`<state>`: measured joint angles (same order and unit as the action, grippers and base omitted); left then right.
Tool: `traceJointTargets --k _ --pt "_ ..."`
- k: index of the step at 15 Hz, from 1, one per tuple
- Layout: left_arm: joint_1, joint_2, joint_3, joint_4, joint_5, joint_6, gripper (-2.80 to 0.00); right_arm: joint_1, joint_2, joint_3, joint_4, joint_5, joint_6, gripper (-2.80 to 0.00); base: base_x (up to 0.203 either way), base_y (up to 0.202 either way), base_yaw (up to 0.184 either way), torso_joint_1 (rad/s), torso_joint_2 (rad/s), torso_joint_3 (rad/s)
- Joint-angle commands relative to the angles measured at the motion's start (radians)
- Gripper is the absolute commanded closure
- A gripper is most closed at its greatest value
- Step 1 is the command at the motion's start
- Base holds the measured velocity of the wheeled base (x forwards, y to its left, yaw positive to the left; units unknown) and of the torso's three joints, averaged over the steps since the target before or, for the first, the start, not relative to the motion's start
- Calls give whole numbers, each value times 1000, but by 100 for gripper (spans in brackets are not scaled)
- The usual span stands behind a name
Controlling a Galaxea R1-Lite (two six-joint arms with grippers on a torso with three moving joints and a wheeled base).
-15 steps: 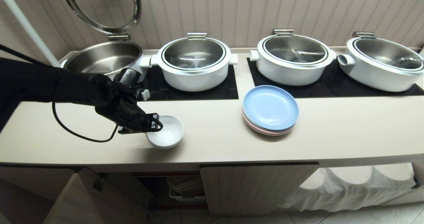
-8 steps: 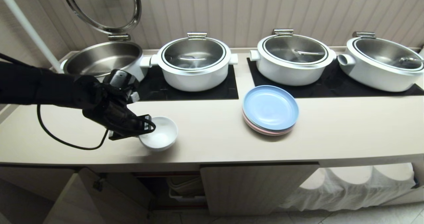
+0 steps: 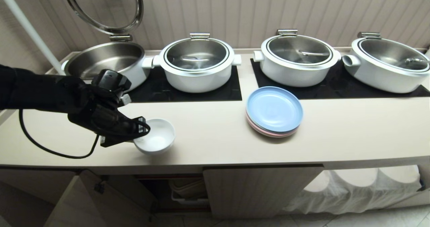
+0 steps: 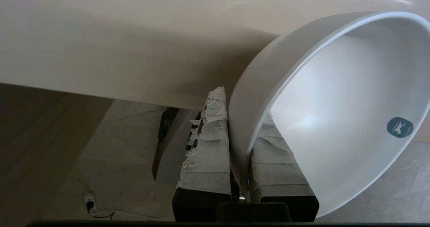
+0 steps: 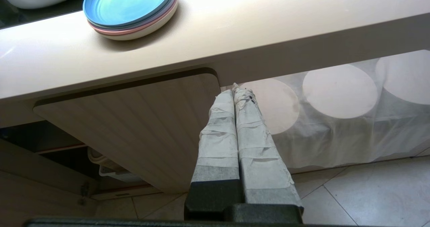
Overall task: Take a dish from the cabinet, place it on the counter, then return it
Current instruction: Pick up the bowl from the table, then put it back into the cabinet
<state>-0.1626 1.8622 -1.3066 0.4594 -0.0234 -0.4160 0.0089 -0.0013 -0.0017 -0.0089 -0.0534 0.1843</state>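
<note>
White dish (image 3: 155, 135) hangs over the counter's (image 3: 218, 136) near edge, our left gripper (image 3: 142, 132) pinching its left rim. Stacked plates (image 3: 274, 110) sit well right; pots (image 3: 196, 64) line the far side. Our right gripper (image 5: 235, 96), fingers pressed together, idles below by the cabinet (image 5: 141, 119).

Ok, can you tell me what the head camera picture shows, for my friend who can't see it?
The robot's left hand grips a small white bowl by its rim near the front edge of the pale counter. A stack of blue and pink plates sits to its right, four big pots behind.
</note>
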Motion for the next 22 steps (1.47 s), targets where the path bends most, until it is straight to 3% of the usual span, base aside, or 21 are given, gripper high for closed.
traceJointTargets --k 1,6,22 --pt "7 -61 58 2 -9 -3 0 0 1 0 0 0 1 0 0 0 0 0 0 0" --pt "31 -168 174 1 -34 -3 0 0 1 0 0 0 1 0 0 0 0 0 0 0" --pt "53 -447 456 -22 -24 -1 0 0 1 0 0 0 1 0 0 0 0 0 0 0"
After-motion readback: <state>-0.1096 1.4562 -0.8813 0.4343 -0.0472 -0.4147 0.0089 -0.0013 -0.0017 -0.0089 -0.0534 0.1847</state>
